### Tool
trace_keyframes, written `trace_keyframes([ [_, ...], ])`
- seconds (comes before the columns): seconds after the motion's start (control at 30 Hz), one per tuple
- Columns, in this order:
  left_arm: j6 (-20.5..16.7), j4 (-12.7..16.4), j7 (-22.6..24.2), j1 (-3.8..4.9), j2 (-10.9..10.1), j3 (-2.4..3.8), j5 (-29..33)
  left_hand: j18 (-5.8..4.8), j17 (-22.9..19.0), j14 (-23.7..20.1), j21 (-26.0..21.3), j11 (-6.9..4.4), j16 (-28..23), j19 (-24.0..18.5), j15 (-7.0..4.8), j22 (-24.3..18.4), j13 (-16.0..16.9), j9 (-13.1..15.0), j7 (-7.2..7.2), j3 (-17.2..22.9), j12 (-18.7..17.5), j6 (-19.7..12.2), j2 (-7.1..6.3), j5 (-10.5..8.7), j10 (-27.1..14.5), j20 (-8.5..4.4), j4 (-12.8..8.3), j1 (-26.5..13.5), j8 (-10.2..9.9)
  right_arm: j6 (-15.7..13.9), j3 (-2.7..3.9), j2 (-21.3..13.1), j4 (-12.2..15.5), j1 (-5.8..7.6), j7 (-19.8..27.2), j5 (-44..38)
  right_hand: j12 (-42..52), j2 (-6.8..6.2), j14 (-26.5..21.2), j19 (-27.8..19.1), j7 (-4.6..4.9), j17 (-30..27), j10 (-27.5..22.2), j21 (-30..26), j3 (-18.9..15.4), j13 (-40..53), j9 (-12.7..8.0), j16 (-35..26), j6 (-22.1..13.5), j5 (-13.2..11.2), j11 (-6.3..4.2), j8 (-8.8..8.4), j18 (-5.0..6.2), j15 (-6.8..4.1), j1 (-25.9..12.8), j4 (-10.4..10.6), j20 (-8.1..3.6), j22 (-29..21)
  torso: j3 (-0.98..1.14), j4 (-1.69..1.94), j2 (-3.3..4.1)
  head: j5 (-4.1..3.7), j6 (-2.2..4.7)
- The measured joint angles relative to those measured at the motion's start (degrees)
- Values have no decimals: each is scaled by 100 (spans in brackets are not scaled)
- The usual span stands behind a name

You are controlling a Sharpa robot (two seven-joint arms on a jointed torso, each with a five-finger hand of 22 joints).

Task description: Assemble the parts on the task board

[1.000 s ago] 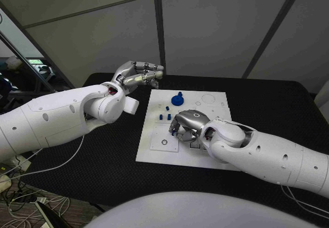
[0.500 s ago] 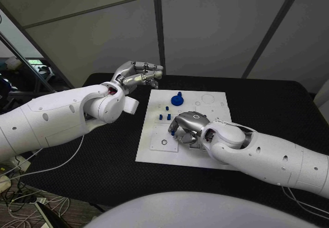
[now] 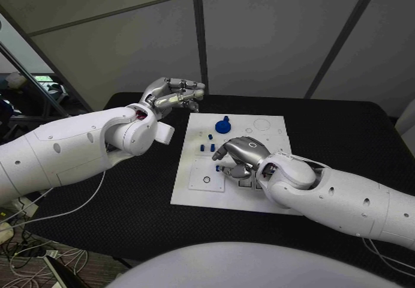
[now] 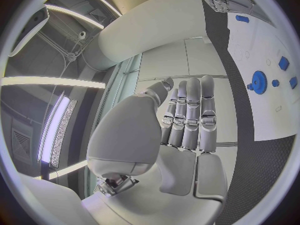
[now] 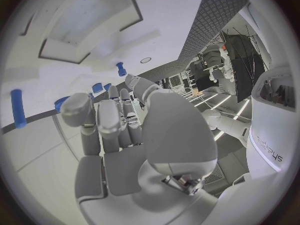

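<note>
- head view: board (image 3: 201,195), white, at frame centre on the black table (image 3: 113,216). right hand (image 3: 238,157) low over the board's middle, fingers curled in and downward; whether anything is pinched under them cannot be told. against a second ago it has shifted slightly toward frame right, the knuckles higher and the back of the hand more exposed; its place over the board is about the same.
- head view: left hand (image 3: 176,93) raised off the board at upper left of centre, fingers curled loosely, holding nothing; unchanged from the earlier pictures.
- head view: gear (image 3: 224,126), blue, round, on the board's upper part, apart from both hands; small blue pegs (image 3: 207,146) just left of the right hand. none has moved.
- left wrist view: left hand (image 4: 181,135) with fingers straight and pressed side by side, empty. the board (image 4: 262,55) at frame right carries the gear (image 4: 258,81) and further small blue parts.
- right wrist view: right hand (image 5: 125,135) with fingers bent inward close together, no part visible in them. a blue peg (image 5: 18,114) lies at frame left and another blue peg (image 5: 120,68) sits beyond the fingertips, both on the board (image 5: 162,15).
- judgement: the shift looks like a small adjustment of pose above a seat, either settling on or coming off a part; assembly appears at an early stage, most parts loose.
</note>
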Motion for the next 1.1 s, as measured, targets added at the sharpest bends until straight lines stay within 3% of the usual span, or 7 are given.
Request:
trace_keyframes([
  [0.23,4,-8,-11,0,-18,0,0,0,-5,0,0,20,0,0,0,0,-1,0,0,-16,0,0,0,0,-20,0,-16,0,0,-341,14,-355,368,0,73,-1,99,0,0,0,29,32,0,14,0,16,0,44,30,66,0,34,0,0,0,0,0,46,0,-3,-3,-27,0],
  [0.33,8,-11,-15,0,-27,0,0,0,-5,0,0,20,0,0,0,1,-1,0,0,-16,0,0,0,0,-20,0,-16,0,0,-327,153,-567,519,2,44,0,122,0,0,0,29,45,0,35,-19,15,0,67,30,73,0,34,0,0,0,20,0,60,-2,-8,-4,-86,0],
  [0.43,12,-15,-18,0,-36,0,0,0,-5,0,-22,5,0,0,0,0,-1,1,0,-16,0,0,0,0,-36,0,-16,0,0,-197,272,-761,591,99,-47,6,134,0,0,0,26,45,-22,35,-74,15,1,67,27,94,-23,34,0,0,0,39,0,60,-6,-10,-7,-154,0],
  [0.53,15,-18,-20,0,-40,0,0,0,-5,0,-22,-1,0,0,0,1,-1,1,0,-16,0,0,0,0,-41,0,-16,0,0,-3,336,-910,596,189,-138,18,157,-92,0,0,-33,4,-127,31,-211,14,-7,67,-32,94,-22,34,0,0,-93,82,0,24,-9,-10,-7,-202,0],
  [0.63,20,-28,-22,0,-39,0,0,0,-4,0,-22,-1,0,0,0,1,-1,1,0,-16,0,0,0,0,-41,0,-16,0,0,262,378,-1067,566,257,-232,38,262,-159,-34,-81,-107,-141,-336,-83,-600,12,-39,0,-171,119,-10,34,1,34,-159,178,1,-126,-9,-7,-4,-269,0],
  [0.8,28,-46,-25,-1,-33,0,0,0,-4,0,-22,-1,0,0,0,1,-1,1,0,-16,0,0,0,0,-41,0,-16,0,0,592,395,-1163,475,289,-330,66,472,-89,-84,-131,-155,-261,-563,-165,-1113,23,-49,-30,-338,155,10,34,1,40,-25,285,12,-261,-3,-3,0,-300,0],
  [1.1,43,-53,-29,-1,-24,-1,0,0,-4,0,-22,-1,0,0,0,1,-2,1,0,-16,0,0,0,0,-41,0,-16,0,0,916,402,-1129,307,302,-408,79,630,49,-84,-152,-156,-307,-644,-193,-1299,23,-47,-30,-339,188,10,34,1,40,154,320,33,-285,-5,14,3,-341,0],
])
